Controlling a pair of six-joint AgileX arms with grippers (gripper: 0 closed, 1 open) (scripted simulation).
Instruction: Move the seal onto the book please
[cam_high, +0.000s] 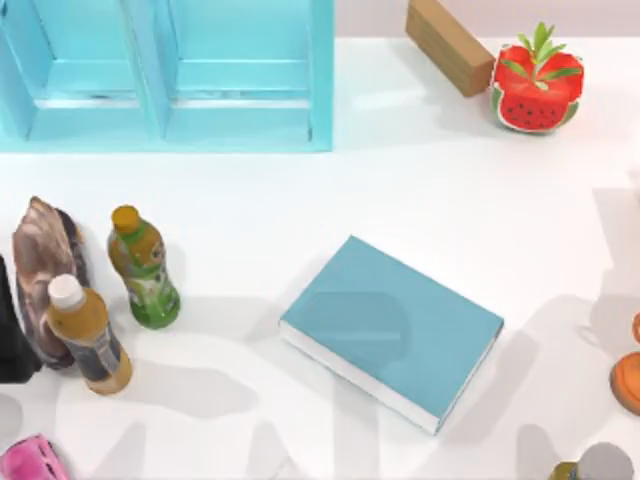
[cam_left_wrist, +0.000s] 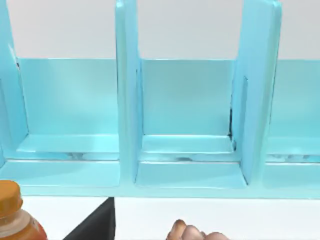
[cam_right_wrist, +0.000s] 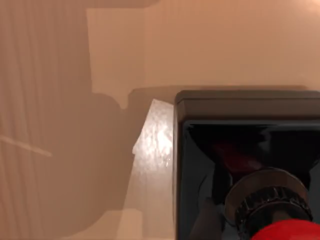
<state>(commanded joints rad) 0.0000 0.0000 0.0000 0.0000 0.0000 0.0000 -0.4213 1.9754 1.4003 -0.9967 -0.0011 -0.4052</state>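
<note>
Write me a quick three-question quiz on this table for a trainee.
1. True or false: the seal already sits on the book.
2. How many bottles stand beside the brown shell? A one, B two, C four.
3. Fill in: the light-blue shelf unit stands at the top view's far ___ side.
Key: 1 false; 2 B; 3 left.

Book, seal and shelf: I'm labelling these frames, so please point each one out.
book (cam_high: 400, 325), top view, middle of its teal cover.
seal (cam_right_wrist: 240, 112), right wrist view, black body's top edge.
shelf unit (cam_left_wrist: 187, 97), left wrist view, middle compartment's back wall.
</note>
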